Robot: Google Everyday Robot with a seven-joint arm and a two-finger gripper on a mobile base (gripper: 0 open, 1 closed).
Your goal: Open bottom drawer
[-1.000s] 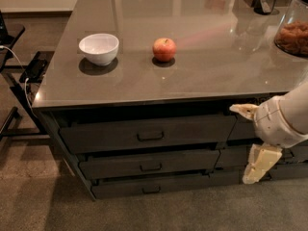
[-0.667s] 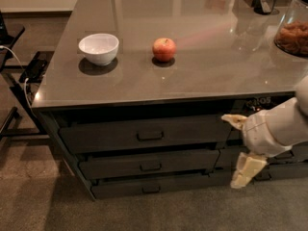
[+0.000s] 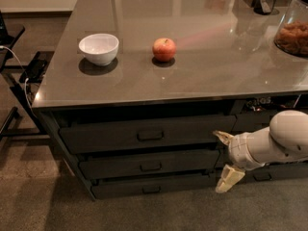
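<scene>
Our gripper (image 3: 224,160) has slid left, low right in the frame, fingers (image 3: 230,179) wide apart, holding nothing. The bottom drawer (image 3: 120,188), low in the middle, is shut; we are nearer its handle (image 3: 151,190).

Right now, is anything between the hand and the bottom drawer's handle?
Nothing visible is. The white two-finger hand hangs open off the right end of the wide dark-grey bottom drawer, slightly above its small rectangular loop handle, with only open space between them.
</scene>
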